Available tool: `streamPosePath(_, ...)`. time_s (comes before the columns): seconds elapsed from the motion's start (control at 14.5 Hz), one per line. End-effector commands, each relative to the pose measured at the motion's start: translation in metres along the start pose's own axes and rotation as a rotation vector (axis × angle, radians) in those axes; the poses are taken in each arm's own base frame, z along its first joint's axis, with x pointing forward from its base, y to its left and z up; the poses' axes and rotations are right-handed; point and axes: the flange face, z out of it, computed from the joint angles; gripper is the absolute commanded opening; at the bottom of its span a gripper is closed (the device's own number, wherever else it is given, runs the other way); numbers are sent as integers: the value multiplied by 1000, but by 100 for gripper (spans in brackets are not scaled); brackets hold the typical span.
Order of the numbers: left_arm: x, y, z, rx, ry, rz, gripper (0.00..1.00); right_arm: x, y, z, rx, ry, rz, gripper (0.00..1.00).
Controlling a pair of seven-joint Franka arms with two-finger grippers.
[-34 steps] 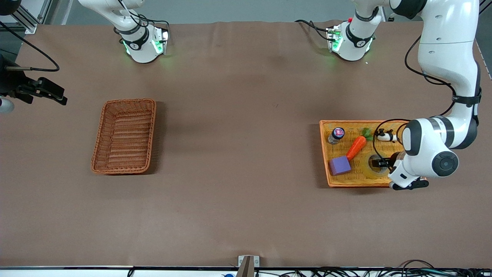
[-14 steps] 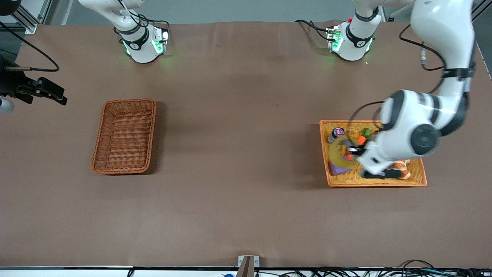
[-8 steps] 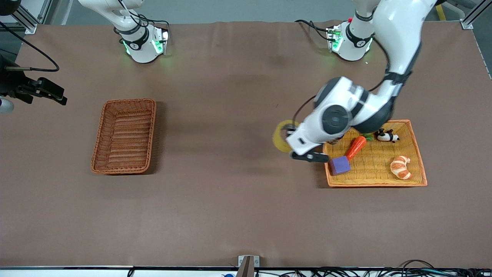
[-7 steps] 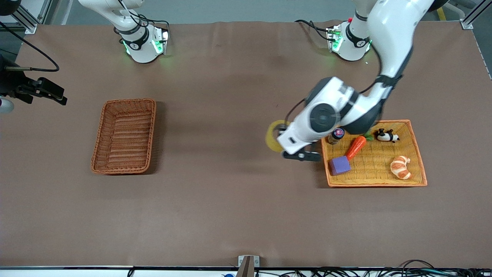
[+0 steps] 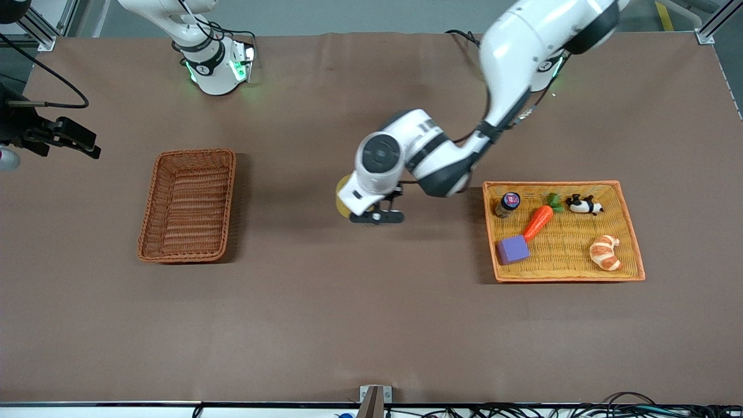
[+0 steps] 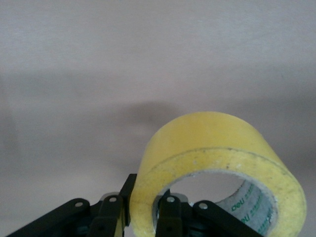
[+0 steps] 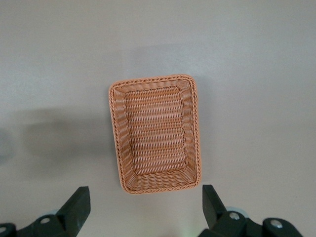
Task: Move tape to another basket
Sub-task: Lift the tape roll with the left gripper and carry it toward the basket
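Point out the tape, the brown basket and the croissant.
tape [image 6: 207,136]: left wrist view, on its yellow outer band.
brown basket [image 5: 152,197]: front view, on its raised side wall.
croissant [image 5: 604,252]: front view, on its middle, in the yellow tray.

Tape [image 5: 342,197] mostly hidden under left hand [image 5: 371,210]
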Motion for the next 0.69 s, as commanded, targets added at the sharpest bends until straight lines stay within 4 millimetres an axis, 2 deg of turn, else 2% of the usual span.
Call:
streamPosePath(0.0, -13, 39, 21, -3, 91, 21, 6, -3, 2, 0, -8, -2, -6, 100)
streamPosePath(0.21, -26, 58, 34, -43, 105, 48, 11, -3, 2, 3, -8, -7, -8, 100)
streamPosePath(0.34, -28, 72, 57, -85, 116, 60, 14, -3, 2, 3, -8, -8, -8, 100)
streamPosePath(0.48, -29, 78, 63, -117, 117, 62, 30, -3, 2, 3, -10, -8, -8, 100)
streamPosePath(0.62, -29, 79, 70, -148, 98, 44, 35, -3, 2, 3, -10, -7, -8, 100)
